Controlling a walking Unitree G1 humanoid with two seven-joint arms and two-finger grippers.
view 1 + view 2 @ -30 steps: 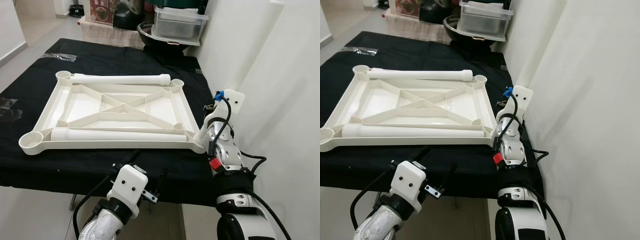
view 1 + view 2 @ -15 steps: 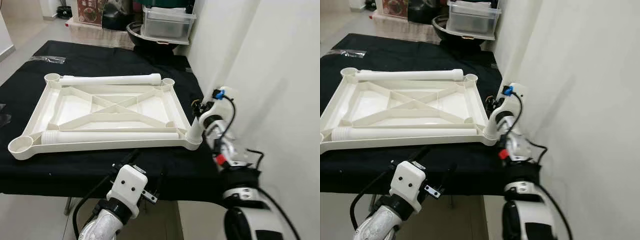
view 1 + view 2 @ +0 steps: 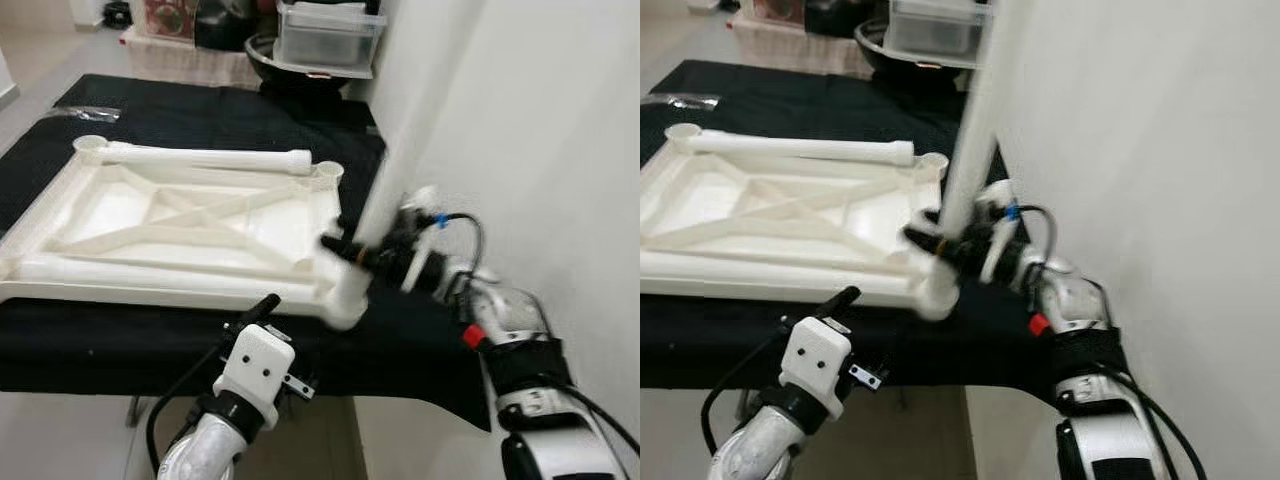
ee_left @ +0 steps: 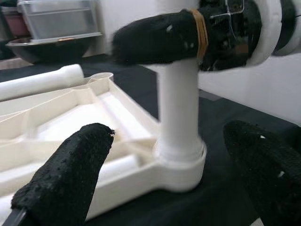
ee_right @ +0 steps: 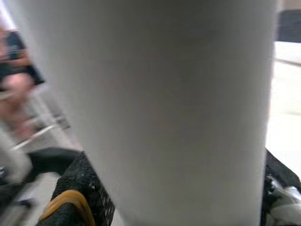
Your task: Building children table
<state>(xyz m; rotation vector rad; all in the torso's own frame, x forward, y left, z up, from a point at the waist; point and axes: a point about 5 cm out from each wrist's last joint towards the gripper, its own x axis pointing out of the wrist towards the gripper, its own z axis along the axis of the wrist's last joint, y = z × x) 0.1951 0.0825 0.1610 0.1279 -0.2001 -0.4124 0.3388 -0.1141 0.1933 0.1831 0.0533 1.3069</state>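
The white children's table top (image 3: 190,215) lies upside down on a black-covered table (image 3: 120,345). One white leg (image 3: 962,150) stands upright in its near right corner socket (image 3: 345,300). My right gripper (image 3: 352,254) is shut on this leg just above the socket, and the leg (image 5: 164,108) looms close between its black fingers (image 5: 77,188). In front of the table top's near edge, my left gripper (image 4: 168,134) is open and faces the socket without touching it. Two more legs lie in the top, one along the far rim (image 3: 210,158) and one along the near rim (image 3: 140,270).
A white wall (image 3: 520,150) runs close along the right, beside my right arm. At the back stand a clear plastic bin (image 3: 325,35) and a dark bowl (image 3: 295,65). A crumpled plastic bag (image 3: 85,113) lies at the cloth's far left.
My right arm has moved leftward, its fingers now across the upright leg. The head view has shifted and is blurred. The left arm stays low.
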